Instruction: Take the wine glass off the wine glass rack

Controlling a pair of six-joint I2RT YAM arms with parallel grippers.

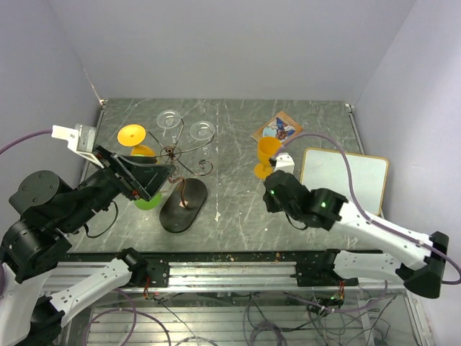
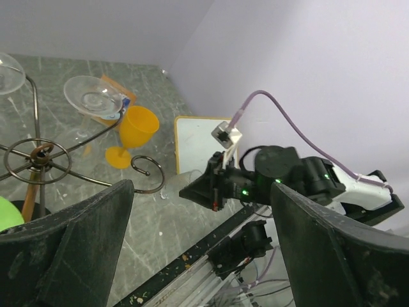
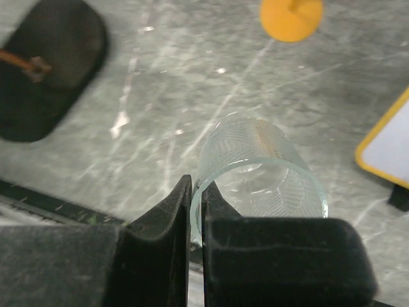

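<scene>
Well, we start at the left pincer [image 1: 162, 180], whose jaws gape wide with nothing between them. Tucked under it on the near side is a green rounded thing [image 1: 148, 202], mostly hidden, so we cannot tell what it is. Just beyond the fingertips stands the wine glass rack [image 1: 171, 152], its post rising from a dark oval base [image 1: 184, 205] on the table [image 1: 238, 209]. Behind this pincer, an orange wine glass [image 1: 132, 135] shows its foot uppermost beside the rack's left arms. Farther past the fingertips, two clear wine glasses [image 1: 169, 118] hang foot-up from the scroll arms; the pincer touches none of them.

Moving right, a second orange glass [image 1: 268, 153] stands upright on the table, just ahead of the right pincer [image 3: 197, 198], with a picture card [image 1: 277, 128] beyond it. The right pincer's jaws are pinched almost together on the rim of a clear tumbler [image 3: 255, 173], one finger outside the wall and one inside. To that pincer's right lies a white board [image 1: 344, 176] with a yellow edge.
</scene>
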